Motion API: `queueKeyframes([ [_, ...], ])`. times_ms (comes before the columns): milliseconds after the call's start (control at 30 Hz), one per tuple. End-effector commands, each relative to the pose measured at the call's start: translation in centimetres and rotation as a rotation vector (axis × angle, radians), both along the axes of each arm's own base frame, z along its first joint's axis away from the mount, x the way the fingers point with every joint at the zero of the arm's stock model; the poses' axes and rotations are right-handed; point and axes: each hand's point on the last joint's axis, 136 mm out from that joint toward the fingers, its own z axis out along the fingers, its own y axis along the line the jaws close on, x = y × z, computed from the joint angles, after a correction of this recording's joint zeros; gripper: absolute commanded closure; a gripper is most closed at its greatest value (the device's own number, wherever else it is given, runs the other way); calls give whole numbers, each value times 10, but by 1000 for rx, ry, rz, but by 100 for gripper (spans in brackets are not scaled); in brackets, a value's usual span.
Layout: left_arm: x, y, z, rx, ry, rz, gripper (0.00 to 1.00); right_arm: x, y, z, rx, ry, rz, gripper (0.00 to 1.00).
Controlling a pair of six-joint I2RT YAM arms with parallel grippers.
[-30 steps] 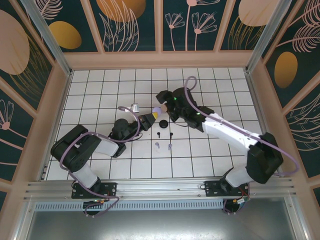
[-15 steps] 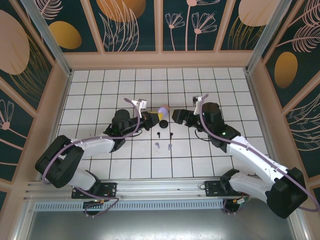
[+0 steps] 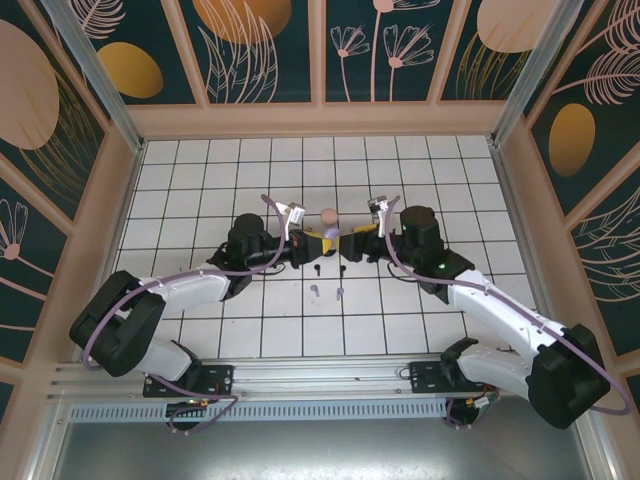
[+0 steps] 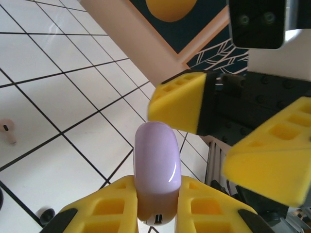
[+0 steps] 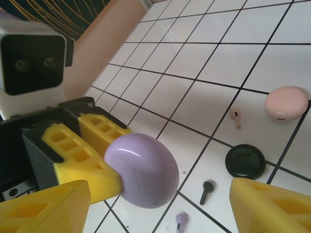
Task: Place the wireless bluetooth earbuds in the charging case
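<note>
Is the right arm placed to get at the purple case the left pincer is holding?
Probably yes: the right pincer is open, facing the purple case, with nothing between; the left pincer grips only its base.

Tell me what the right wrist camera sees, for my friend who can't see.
The left gripper pinches a closed light purple case, with the right gripper open facing it. On the white tiles beyond lie a pink case, a black case, a pink earbud, a black earbud and a purple earbud.

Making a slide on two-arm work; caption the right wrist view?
Left gripper holds a light purple case before the open right gripper; loose earbuds, pink case and black case on the tiles.
</note>
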Motion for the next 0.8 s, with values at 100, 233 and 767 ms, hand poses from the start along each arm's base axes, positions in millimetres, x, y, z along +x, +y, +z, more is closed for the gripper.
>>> queueKeyframes([
  [100, -5, -5, 19, -34, -42, -58, 100, 8, 5, 5, 19, -34, 12, 28],
  [233, -8, -6, 23, -43, -47, -67, 100, 13, 2, -2, 4, -22, -11, 31],
  [767, -12, -3, 37, -72, -76, -71, 100, 15, -31, -20, 34, 52, -106, 37],
])
